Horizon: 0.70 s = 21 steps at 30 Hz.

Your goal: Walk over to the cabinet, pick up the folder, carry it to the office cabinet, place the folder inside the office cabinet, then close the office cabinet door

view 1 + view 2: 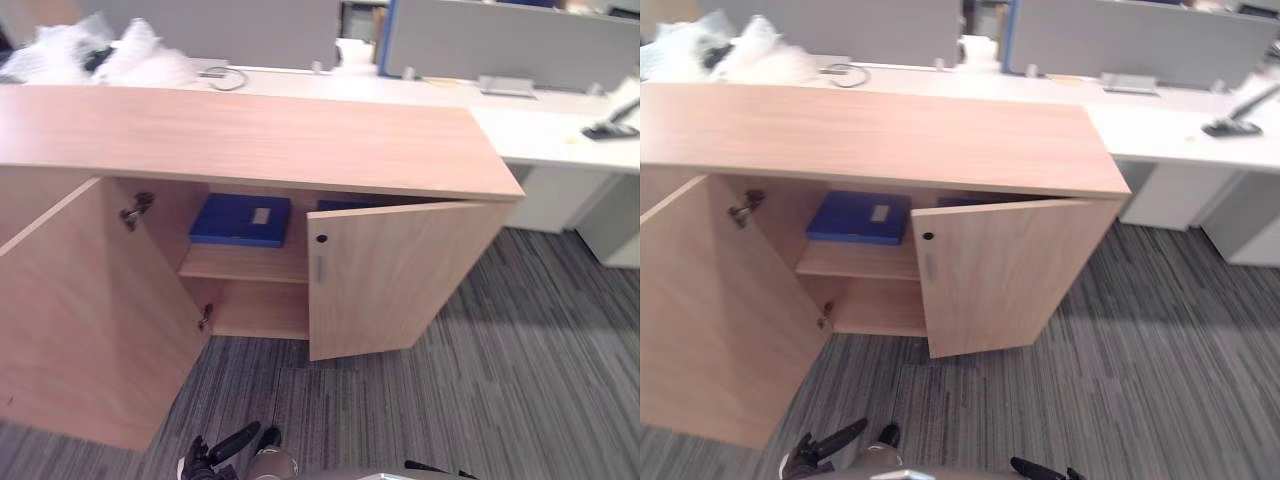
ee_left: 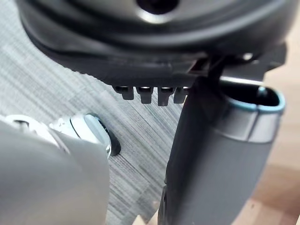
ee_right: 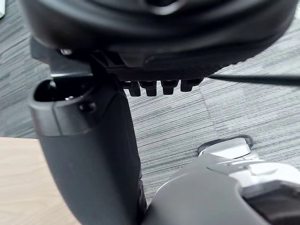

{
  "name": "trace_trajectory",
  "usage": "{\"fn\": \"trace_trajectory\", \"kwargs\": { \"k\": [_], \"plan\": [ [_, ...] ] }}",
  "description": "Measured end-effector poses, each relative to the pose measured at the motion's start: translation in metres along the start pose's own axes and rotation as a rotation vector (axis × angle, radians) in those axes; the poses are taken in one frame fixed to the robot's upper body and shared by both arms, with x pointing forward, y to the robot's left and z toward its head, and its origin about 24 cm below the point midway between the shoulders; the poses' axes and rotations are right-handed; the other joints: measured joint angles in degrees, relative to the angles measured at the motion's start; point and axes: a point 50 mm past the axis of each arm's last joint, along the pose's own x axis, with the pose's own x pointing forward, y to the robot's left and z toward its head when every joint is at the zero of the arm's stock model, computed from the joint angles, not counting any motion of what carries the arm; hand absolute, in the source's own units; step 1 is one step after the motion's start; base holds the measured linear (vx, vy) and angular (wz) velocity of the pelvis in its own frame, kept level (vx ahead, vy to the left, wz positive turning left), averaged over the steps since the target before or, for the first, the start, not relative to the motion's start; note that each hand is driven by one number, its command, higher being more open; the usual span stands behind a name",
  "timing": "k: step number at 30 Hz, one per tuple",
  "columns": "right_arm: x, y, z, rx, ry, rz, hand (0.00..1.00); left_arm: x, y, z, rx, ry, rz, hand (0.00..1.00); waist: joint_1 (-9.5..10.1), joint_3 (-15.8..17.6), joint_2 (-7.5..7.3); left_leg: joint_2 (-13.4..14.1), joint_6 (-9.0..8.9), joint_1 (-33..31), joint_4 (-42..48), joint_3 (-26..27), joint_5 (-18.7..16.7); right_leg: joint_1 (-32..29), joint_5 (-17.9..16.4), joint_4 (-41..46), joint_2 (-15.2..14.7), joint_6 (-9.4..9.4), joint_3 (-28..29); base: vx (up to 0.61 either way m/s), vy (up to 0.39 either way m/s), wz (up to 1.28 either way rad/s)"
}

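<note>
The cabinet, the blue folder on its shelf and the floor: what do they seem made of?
Cabinet: probably wood-look laminate board, matte, with even light-brown grain on top and doors. Blue folder: likely plastic or coated card, smooth and evenly coloured; cannot tell which. Floor: carpet, grey with fine striped pile.

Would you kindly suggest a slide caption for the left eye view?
Blue folder on the upper shelf of the wooden cabinet, left door and right door open.
</note>
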Motion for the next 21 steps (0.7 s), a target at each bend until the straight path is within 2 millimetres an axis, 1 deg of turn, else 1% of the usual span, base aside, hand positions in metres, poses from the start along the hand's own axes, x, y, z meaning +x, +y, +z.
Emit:
{"fn": "trace_trajectory", "kwargs": {
  "k": [1,2,3,4,5,6,7,8,9,10,11,12,13,14,15,16,17,18,20,21],
  "plan": [
    [0.0,-0.002,-0.001,0.013,0.001,-0.008,1.0,0.0,-0.005,0.004,-0.011,-0.016,-0.015,1.0,0.16,-0.05,0.5,4.47,-0.26,-3.52,9.54,11.79,-2.58,0.22,-0.02,-0.01,-0.12,-0.12,-3.06,-0.05,-0.118,1.15],
    [0.0,-0.004,-0.001,0.018,0.003,-0.013,1.0,0.0,-0.007,0.005,-0.008,-0.02,-0.024,1.0,0.15,-0.12,0.54,6.06,-0.2,-4.04,13.44,16.58,-4.0,0.49,-0.01,-0.11,-0.44,-0.13,-4.56,0.0,-0.048,1.18],
    [0.0,-0.006,-0.003,0.028,0.007,-0.022,1.0,0.0,-0.009,0.004,0.01,-0.019,-0.038,1.0,-0.21,0.0,0.85,8.02,0.1,-3.11,18.1,23.99,-6.7,1.12,0.03,-0.38,-1.38,-0.03,-7.46,0.05,0.054,1.21],
    [0.0,-0.008,-0.003,0.061,0.003,-0.03,1.0,-0.001,-0.014,0.004,0.033,-0.019,-0.056,1.0,-0.47,0.16,1.7,8.8,1.49,-2.04,19.82,29.4,-10.76,0.85,-0.05,0.32,-2.45,0.22,-10.25,0.06,0.098,1.23],
    [0.0,-0.011,-0.002,0.078,0.002,-0.036,1.0,-0.001,-0.016,0.004,0.042,-0.02,-0.066,1.0,-0.46,0.26,2.76,8.87,1.96,-1.9,19.62,31.05,-12.06,0.81,-0.28,1.35,-2.72,0.64,-11.27,0.08,0.133,1.18],
    [0.0,-0.016,0.003,0.119,-0.011,-0.051,1.0,-0.002,-0.02,0.002,0.07,-0.014,-0.092,1.0,-0.2,1.25,3.34,6.88,3.67,-2.34,18.18,31.3,-11.97,-0.11,-0.92,4.28,-3.66,1.19,-12.73,0.05,0.151,1.19],
    [0.0,-0.014,-0.001,0.157,0.005,-0.049,1.0,-0.001,-0.02,0.002,0.112,-0.01,-0.104,1.0,-0.64,1.07,3.01,2.66,4.44,-2.04,13.32,29.26,-9.28,-0.75,-1.94,2.87,-4.14,0.31,-12.26,0.02,0.117,1.32],
    [0.0,-0.011,-0.004,0.164,0.014,-0.044,1.0,0.0,-0.021,0.003,0.137,-0.01,-0.116,1.0,-1.12,0.85,2.54,0.1,4.52,-1.59,9.45,28.04,-6.97,-0.79,-1.24,0.14,-3.58,-0.27,-12.33,-0.1,0.013,1.71],
    [0.0,-0.006,-0.009,0.204,0.037,-0.033,1.0,0.002,-0.022,0.004,0.18,0.0,-0.13,1.0,-2.88,0.24,1.16,-3.73,3.89,0.05,4.69,27.77,-5.85,0.76,1.9,-4.4,-5.21,1.42,-13.75,-0.08,-0.005,1.49],
    [0.0,-0.012,-0.011,0.242,0.055,-0.045,1.0,0.002,-0.02,0.0,0.188,0.014,-0.13,1.0,-2.47,0.22,2.21,-2.44,3.23,1.67,10.08,29.84,-9.46,2.06,2.79,-5.53,-5.84,1.86,-15.97,-0.05,0.017,1.22],
    [0.001,-0.015,-0.011,0.254,0.056,-0.054,1.0,0.001,-0.018,-0.006,0.19,0.033,-0.126,1.0,-2.23,0.21,3.04,-2.33,2.49,3.28,9.27,29.2,-11.16,2.59,2.92,-5.57,-5.81,2.01,-16.75,0.05,0.125,0.58],
    [0.001,-0.017,-0.008,0.28,0.055,-0.061,1.0,0.0,-0.017,-0.013,0.181,0.061,-0.119,1.0,-2.18,1.02,3.54,-4.33,4.32,5.45,4.48,28.06,-10.66,3.55,3.3,-5.9,-6.29,2.57,-17.28,0.04,0.091,0.35],
    [0.001,-0.018,-0.008,0.285,0.056,-0.064,1.0,0.0,-0.015,-0.012,0.189,0.062,-0.115,1.0,-2.07,1.03,3.57,-5.39,4.39,6.48,1.96,27.82,-9.39,3.77,3.92,-6.2,-6.7,2.32,-17.44,0.03,0.1,0.36],
    [0.001,-0.016,-0.009,0.291,0.063,-0.062,1.0,0.002,-0.01,-0.011,0.2,0.07,-0.102,1.0,-1.99,1.09,3.17,-7.14,4.72,9.12,-3.92,27.41,-6.37,3.94,5.84,-6.62,-7.15,1.68,-17.43,0.01,0.043,0.2],
    [0.001,-0.015,-0.01,0.294,0.066,-0.059,1.0,0.002,-0.008,-0.011,0.205,0.073,-0.096,1.0,-2.01,1.01,3.04,-7.55,4.8,10.02,-5.79,27.24,-5.43,4.01,6.44,-6.69,-7.2,1.47,-17.41,0.01,0.053,0.17],
    [0.001,-0.013,-0.011,0.298,0.071,-0.055,1.0,0.002,-0.005,-0.012,0.207,0.08,-0.089,1.0,-2.01,0.96,2.76,-8.15,4.94,11.41,-8.54,27.05,-4.13,4.18,7.22,-6.73,-7.31,1.71,-17.41,0.02,0.053,0.1],
    [0.001,-0.011,-0.013,0.308,0.076,-0.052,1.0,0.003,-0.001,-0.013,0.202,0.086,-0.081,1.0,-2.03,0.6,2.15,-9.24,4.97,14.06,-14.28,26.75,-1.22,4.26,8.09,-6.74,-7.5,2.13,-17.43,0.03,0.062,0.08],
    [0.001,-0.011,-0.013,0.309,0.076,-0.052,1.0,0.003,-0.001,-0.013,0.202,0.086,-0.08,1.0,-2.02,0.56,2.09,-9.4,5.04,14.45,-15.05,26.71,-0.86,4.27,8.16,-6.74,-7.51,2.18,-17.43,0.02,0.063,0.07],
    [0.001,-0.01,-0.015,0.327,0.085,-0.049,1.0,0.003,0.001,-0.014,0.173,0.094,-0.074,1.0,-2.04,0.42,1.67,-10.27,5.06,17.03,-20.07,26.5,1.52,4.68,8.37,-6.77,-7.51,2.2,-17.43,0.01,0.057,0.02],
    [0.001,-0.01,-0.015,0.327,0.086,-0.05,1.0,0.003,0.002,-0.015,0.157,0.098,-0.071,1.0,-2.08,0.41,1.63,-10.48,5.14,17.75,-21.08,26.41,1.99,4.98,8.37,-6.87,-7.51,2.2,-17.45,0.0,0.052,0.06]
  ]
}}
